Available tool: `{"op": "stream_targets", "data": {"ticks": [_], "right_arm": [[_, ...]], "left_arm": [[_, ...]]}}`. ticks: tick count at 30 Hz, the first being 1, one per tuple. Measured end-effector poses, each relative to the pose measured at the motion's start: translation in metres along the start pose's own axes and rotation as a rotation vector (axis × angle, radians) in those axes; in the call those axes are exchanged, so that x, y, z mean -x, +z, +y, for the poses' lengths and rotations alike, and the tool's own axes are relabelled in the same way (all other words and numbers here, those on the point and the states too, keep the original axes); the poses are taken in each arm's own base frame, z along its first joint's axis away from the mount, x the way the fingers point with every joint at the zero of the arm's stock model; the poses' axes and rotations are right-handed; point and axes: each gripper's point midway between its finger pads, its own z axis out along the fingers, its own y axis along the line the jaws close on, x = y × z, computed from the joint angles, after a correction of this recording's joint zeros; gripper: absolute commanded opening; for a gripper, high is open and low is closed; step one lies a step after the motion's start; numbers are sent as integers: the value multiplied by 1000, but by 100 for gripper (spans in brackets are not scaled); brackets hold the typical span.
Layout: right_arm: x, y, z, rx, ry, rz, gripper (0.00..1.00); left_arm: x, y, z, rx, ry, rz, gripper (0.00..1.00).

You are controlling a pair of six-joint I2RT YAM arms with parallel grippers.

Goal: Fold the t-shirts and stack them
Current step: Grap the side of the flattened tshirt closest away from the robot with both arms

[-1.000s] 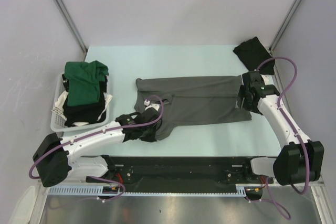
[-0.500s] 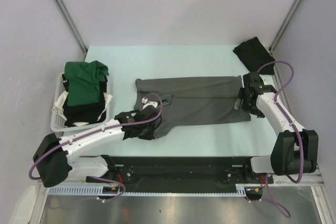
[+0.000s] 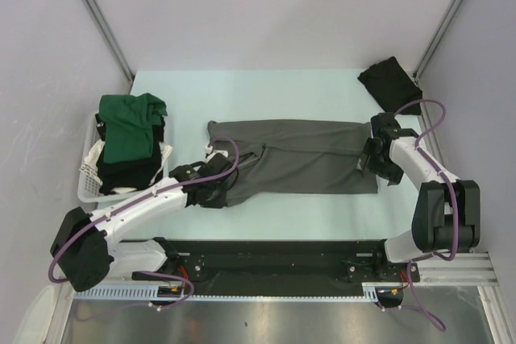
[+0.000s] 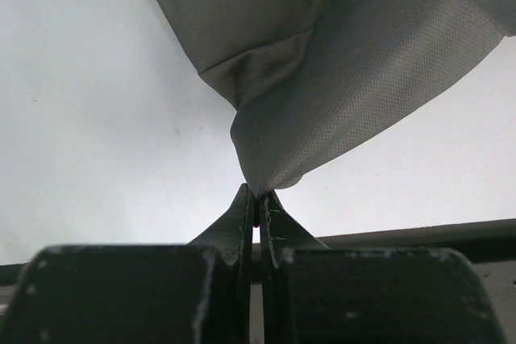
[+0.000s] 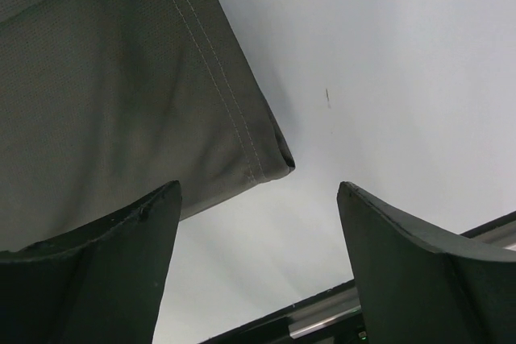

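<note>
Table point(image 3: 306, 86) has the charcoal grey t-shirt point(image 3: 306, 155) spread across its middle, the green t-shirt point(image 3: 129, 122) heaped in the white basket point(image 3: 87, 184) at left, and the black t-shirt point(image 3: 389, 82) in the far right corner. Left fingers point(image 4: 242, 217) pinch the grey one's near-left edge; right fingers point(image 5: 121, 239) gape wide at its right hem corner.

Bare table point(image 3: 266, 90) is lying open beyond the grey t-shirt point(image 3: 306, 159); the white basket point(image 3: 90, 189) is blocking the left edge, the black t-shirt point(image 3: 389, 82) the far-right corner.
</note>
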Motion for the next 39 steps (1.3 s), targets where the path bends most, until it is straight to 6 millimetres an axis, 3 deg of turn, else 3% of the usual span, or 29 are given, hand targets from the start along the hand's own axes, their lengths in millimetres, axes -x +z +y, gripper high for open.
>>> {"op": "stream_targets", "data": {"ticks": [6, 18, 21, 25, 31, 39], "right_arm": [[-4, 4, 3, 3, 35, 25, 76], [-26, 16, -6, -47, 69, 109, 75], [-29, 19, -11, -56, 81, 120, 67], [-29, 21, -13, -58, 83, 121, 41], [-29, 27, -12, -48, 75, 131, 16], [-28, 28, -15, -42, 96, 137, 8]], "left_arm": [[5, -1, 2, 6, -5, -4, 2], [11, -1, -1, 7, -3, -4, 3], [13, -2, -2, 4, -5, -8, 3], [13, -2, -2, 4, -4, -6, 3], [13, -2, -2, 4, -4, -5, 3], [18, -7, -4, 4, 0, -7, 2]]}}
